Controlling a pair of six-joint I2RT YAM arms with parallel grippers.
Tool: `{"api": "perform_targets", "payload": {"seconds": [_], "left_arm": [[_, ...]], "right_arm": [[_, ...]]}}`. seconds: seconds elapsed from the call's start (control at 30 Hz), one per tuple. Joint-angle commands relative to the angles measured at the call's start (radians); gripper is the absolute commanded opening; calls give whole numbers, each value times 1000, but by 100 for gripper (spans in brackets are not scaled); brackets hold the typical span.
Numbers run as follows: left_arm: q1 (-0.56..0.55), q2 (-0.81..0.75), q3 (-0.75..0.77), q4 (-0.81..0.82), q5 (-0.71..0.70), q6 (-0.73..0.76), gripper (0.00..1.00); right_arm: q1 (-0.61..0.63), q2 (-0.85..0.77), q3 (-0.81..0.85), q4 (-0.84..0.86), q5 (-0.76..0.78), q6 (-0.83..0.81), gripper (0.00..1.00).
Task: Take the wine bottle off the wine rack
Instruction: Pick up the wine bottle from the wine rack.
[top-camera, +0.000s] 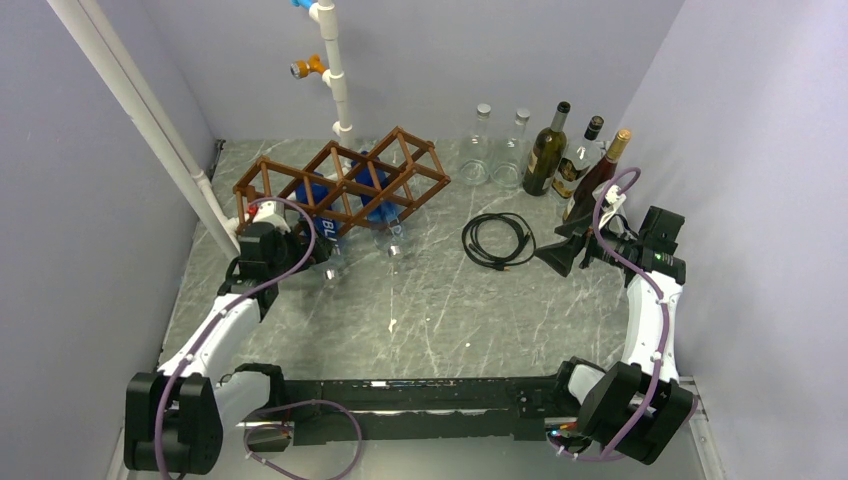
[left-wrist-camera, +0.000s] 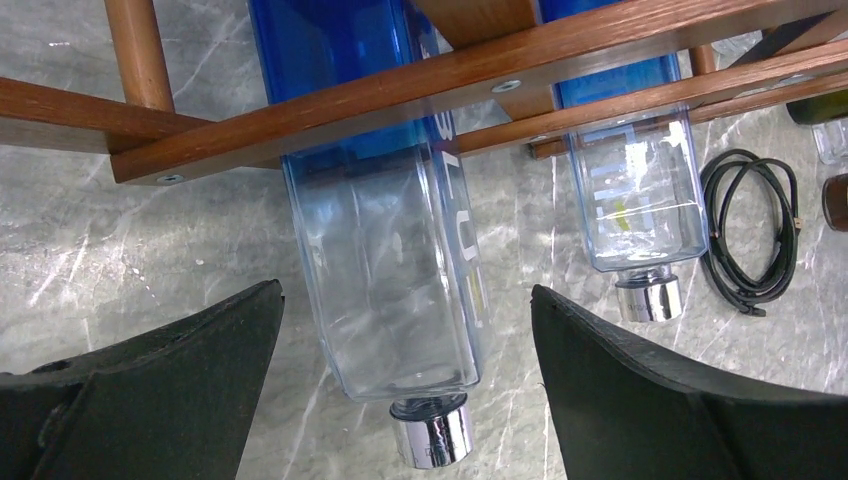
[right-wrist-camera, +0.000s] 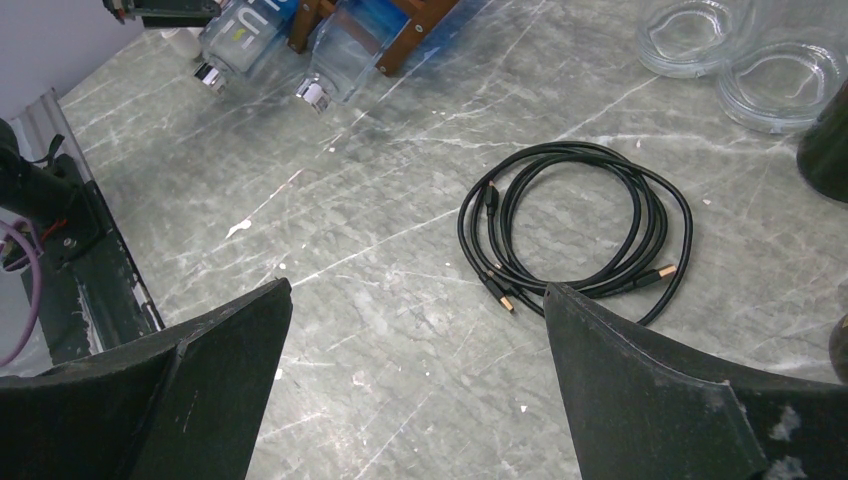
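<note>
I am holding my left jaws spread wide, one on either side of the clear lower end of the wine bottle (left-wrist-camera: 390, 250), and they are gripping nothing. The bottle is lying in a cell of the wine rack (top-camera: 345, 180) at the back left of the bench (top-camera: 430, 310). Its silver screw cap (left-wrist-camera: 432, 435) is pointing toward me and hanging clear of the frame.

The glass is what I am worrying about. It looks smooth and flat-sided, so if I am closing low near the tapering shoulder, the bottle may be squirting out of my grip rather than seating in it. A wooden slat (left-wrist-camera: 480, 75) is crossing right over the body, and the rack is sitting skewed on the bench. Pulling at any angle other than along the bottle could be dragging the whole frame with it, or tipping it.

A second bottle (left-wrist-camera: 640, 190) is resting in the neighbouring cell, and a jolt to the frame might be sending it sliding out onto the stone.

My right jaws are also standing wide and empty, hovering over a coiled black cable (right-wrist-camera: 580, 225), well apart from the rack. They are offering no support if the frame is shifting.
</note>
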Motion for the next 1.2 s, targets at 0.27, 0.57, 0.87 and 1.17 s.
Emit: {"api": "perform_targets", "payload": {"seconds": [0.27,0.57,0.87,1.17], "left_arm": [[20,77,-55,211,43,-49,100],[25,138,-93,331,83,-97,100],[25,185,-117,412,93,-137,99],[25,209,-115,423,63,-138,84]], "right_arm": [[1,-6,2,33,-14,-10,100],[3,-4,6,28,-13,-16,100],[4,-1,7,25,-13,-20,100],[4,-4,7,22,-10,-22,100]]}}
